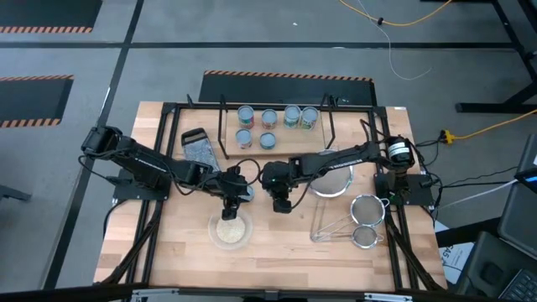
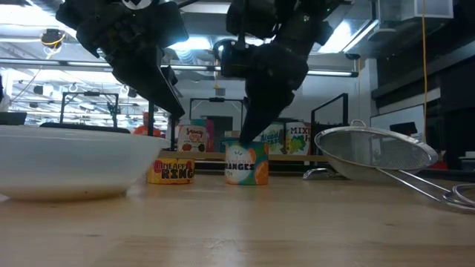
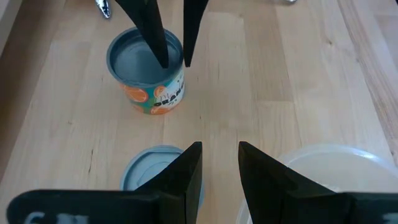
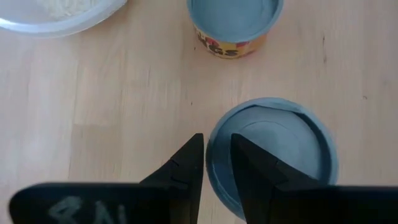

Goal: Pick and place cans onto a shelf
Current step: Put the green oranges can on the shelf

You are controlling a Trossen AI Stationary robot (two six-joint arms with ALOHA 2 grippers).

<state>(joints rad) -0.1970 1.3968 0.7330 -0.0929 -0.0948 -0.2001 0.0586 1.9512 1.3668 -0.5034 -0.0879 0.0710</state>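
Observation:
Two cans stand upright on the tabletop between my grippers. One has an orange-and-teal label point(image 3: 152, 93) and my right gripper point(image 4: 217, 146) is part open around its rim. The other, with a yellow label point(image 2: 171, 170), stands beside the bowl. My left gripper point(image 3: 221, 149) hangs open above the table between the yellow can's top point(image 3: 146, 171) and the bowl, holding nothing. Several more cans point(image 1: 268, 117) stand on the shelf point(image 1: 281, 149), a light-wood board in a black wire frame at the table's far side. My right gripper has the orange-labelled can's top rim point(image 4: 211, 140) between its two fingers. One finger point(image 3: 158, 43) is over the pale blue lid, the other point(image 3: 189, 37) outside the wall. The fingers slant down from above. The can stands upright with its base on the table.
A clear bowl of pale grains point(image 1: 231, 231) sits at the near side, under my left arm. Three wire strainers point(image 1: 367, 210) lie to the right. A dark mesh grater point(image 1: 199, 147) is nearby.

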